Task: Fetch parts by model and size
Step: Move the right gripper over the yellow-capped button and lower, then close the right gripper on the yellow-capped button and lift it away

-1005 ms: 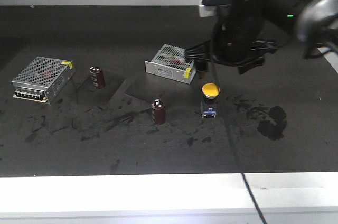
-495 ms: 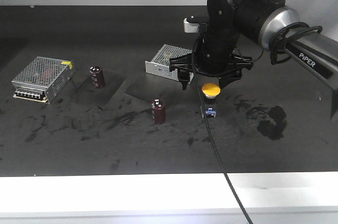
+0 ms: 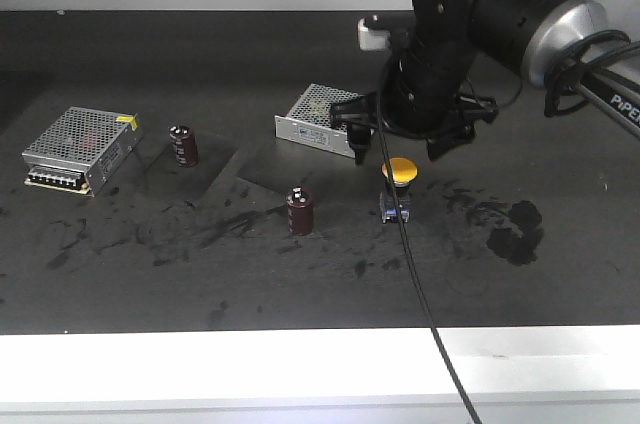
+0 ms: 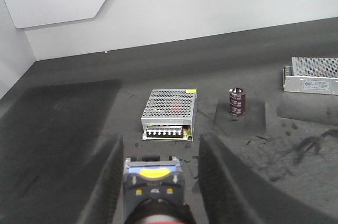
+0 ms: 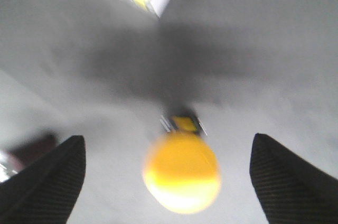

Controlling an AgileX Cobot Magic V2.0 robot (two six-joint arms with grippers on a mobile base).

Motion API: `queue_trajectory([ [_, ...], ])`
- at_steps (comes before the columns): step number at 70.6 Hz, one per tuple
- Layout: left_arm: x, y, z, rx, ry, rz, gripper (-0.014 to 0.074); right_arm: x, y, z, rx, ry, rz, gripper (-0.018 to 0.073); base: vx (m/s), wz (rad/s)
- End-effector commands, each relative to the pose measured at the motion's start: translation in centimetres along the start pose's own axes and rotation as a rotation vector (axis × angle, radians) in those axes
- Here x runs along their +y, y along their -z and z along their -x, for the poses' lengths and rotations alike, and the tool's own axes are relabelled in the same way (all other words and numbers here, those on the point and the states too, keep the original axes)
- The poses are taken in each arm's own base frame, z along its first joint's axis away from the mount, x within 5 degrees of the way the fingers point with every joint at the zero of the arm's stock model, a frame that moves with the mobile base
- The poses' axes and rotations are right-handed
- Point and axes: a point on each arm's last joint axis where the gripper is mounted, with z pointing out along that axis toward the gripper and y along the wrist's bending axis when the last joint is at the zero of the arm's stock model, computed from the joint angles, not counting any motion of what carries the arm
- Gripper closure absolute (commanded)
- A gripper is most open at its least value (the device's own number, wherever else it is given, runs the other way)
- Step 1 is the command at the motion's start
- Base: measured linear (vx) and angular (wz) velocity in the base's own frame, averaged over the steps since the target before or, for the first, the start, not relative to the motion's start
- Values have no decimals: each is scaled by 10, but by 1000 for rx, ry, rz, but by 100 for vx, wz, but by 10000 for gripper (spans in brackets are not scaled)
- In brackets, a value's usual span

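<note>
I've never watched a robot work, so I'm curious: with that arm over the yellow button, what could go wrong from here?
The right tool hangs open over the yellow button, which stands upright on a narrow base; if one finger touches first, it might topple. The arm's cable crosses the button in the front view, so it may drag against it. The metal box sits close behind one finger and might get bumped.

Black tabletop [image 3: 150, 284]: 2 metal boxes [image 3: 82, 147], 2 capacitors [image 3: 301, 210], yellow-capped switch [image 3: 399, 187].
</note>
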Motion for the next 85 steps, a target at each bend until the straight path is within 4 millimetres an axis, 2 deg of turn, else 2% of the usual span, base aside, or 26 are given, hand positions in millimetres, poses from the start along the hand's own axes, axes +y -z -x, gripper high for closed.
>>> queue_trajectory([
  [1,1,1,13,-80,-9,1,604,-8,29,-3,-38,10,-17,-35,0,0],
  [16,1,1,13,-80,-9,1,604,-8,22,0,-44,18,-39,-35,0,0],
  [36,1,1,13,-80,-9,1,603,-5,-9,2,24,26,-62,-35,0,0],
  [55,1,1,13,-80,-9,1,603,-3,-27,2,56,31,-73,-11,0,0],
  [67,1,1,13,-80,-9,1,603,-3,-28,2,54,31,-73,139,0,0],
  [75,1,1,13,-80,-9,1,603,-3,-28,3,53,32,-72,314,0,0],
  [83,1,1,13,-80,-9,1,603,-2,-28,3,46,32,-72,552,0,0],
  [85,1,1,13,-80,-9,1,603,-2,-29,4,42,31,-70,576,0,0],
])
